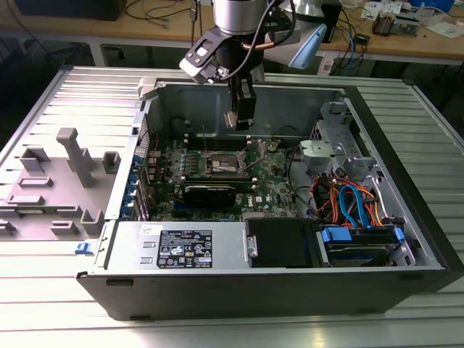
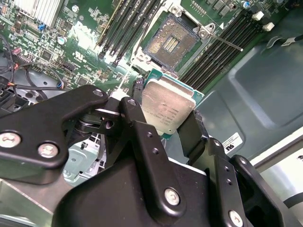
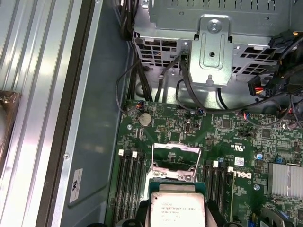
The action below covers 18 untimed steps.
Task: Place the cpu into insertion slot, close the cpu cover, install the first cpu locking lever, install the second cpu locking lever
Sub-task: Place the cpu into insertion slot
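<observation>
Your gripper (image 2: 163, 116) is closed part-way. In the second wrist view its two black fingers (image 2: 137, 127) clamp the cpu (image 2: 168, 106) by opposite edges, with the pale metal face turned towards that camera and a sliver of green edge showing on the far side. The chip sits between the fingertips and looks flat, not cocked. Just past the fingertips the insertion slot (image 2: 169, 42) lies open on the green motherboard (image 2: 85, 38). Its dark centre and contact field are bare, and a visible gap separates it from the chip, so the cpu is not yet seated. In the exterior view the fingers hang over the board with the slot beneath them, slightly to that view's left. The chip is square, so it has no long axis to line up. The relation that matters is edge to edge, and the chip's sides appear to run about parallel with the slot's silver rim; I cannot tell how its corner marks sit. In the first wrist view the cpu cover (image 3: 176, 146) stands raised beyond the held chip, leaving the slot clear. A thin lever rod (image 2: 226, 42) lies just beside the slot's rim, on its far side from the fingers.
</observation>
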### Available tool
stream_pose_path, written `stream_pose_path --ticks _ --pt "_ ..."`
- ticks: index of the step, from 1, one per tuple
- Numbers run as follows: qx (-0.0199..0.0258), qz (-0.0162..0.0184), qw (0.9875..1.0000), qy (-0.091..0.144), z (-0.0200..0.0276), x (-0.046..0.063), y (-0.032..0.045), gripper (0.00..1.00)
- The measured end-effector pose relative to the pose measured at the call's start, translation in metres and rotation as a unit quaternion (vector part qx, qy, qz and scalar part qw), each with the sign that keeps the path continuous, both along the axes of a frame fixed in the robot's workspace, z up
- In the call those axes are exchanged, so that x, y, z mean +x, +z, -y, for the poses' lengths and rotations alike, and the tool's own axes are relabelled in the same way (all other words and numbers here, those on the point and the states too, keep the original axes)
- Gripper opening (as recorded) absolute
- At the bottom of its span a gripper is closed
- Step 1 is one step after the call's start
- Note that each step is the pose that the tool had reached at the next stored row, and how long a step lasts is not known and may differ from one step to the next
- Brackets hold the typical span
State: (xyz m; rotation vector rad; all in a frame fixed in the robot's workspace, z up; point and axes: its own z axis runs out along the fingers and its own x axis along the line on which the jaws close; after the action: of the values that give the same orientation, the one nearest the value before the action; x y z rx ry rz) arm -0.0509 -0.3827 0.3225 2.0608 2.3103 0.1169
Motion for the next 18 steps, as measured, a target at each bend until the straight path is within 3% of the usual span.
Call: stream_pose_path --ticks 18 --pt "0.0000 -0.0005 1.0000 -0.006 0.0008 0.0000 -0.0049 0.55"
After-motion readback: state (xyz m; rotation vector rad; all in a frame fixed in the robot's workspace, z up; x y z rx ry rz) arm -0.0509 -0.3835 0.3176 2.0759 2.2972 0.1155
